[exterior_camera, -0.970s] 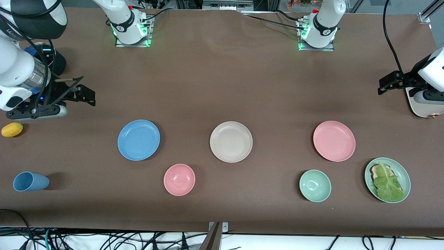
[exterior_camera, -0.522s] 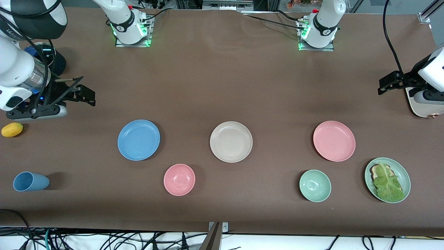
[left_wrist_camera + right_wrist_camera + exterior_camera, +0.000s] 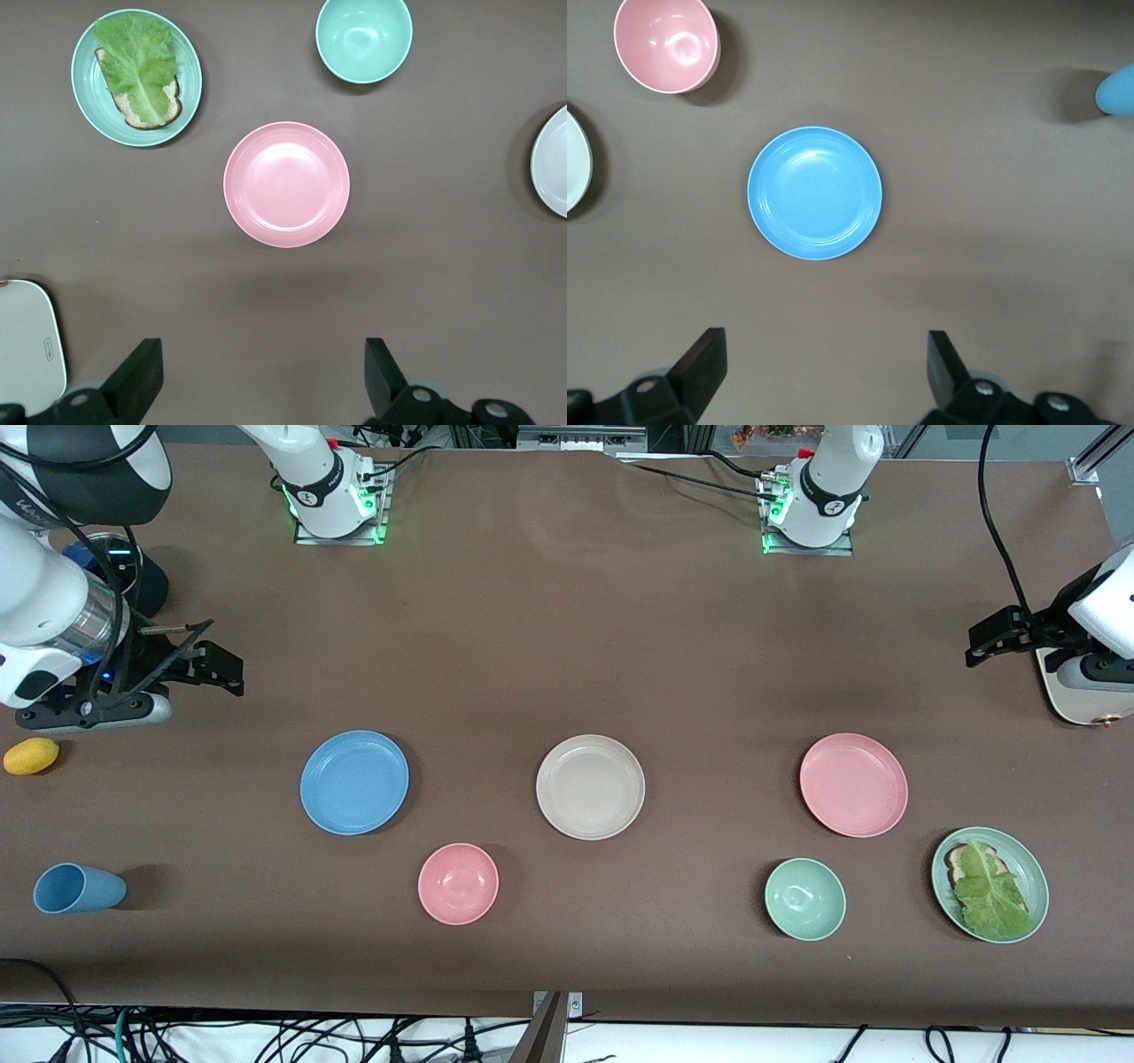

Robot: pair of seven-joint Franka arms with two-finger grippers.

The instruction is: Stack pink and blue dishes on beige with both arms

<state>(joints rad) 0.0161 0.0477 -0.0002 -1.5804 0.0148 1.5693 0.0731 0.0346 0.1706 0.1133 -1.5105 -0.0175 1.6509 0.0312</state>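
Brown covering runs across the whole counter (image 3: pixel 567 646), and three flat plates lie along the middle of the front view: the sky-blue plate (image 3: pixel 354 782) toward the right arm's end, the beige plate (image 3: pixel 590 786) at the centre, the pale pink plate (image 3: pixel 853 785) toward the left arm's end, each well apart from the others. Nearer the front camera sit a pink bowl (image 3: pixel 458 883) between the blue and beige plates, a mint-green bowl (image 3: pixel 804 899), and a green plate with toast and a lettuce leaf (image 3: pixel 990 884). A blue cup (image 3: pixel 78 888) lies on its side in the lower left of the frame, with a yellow lemon-like fruit (image 3: pixel 31 755) above it. The right claw (image 3: pixel 824 376) hangs at the left edge of the front view, over bare counter, its fingers spread wide and holding nothing; its wrist view looks down on the blue plate. The left claw (image 3: pixel 264 381) hangs at the right edge, beside a cream toaster (image 3: pixel 1076 700), likewise spread and empty, with the pink plate under its camera.
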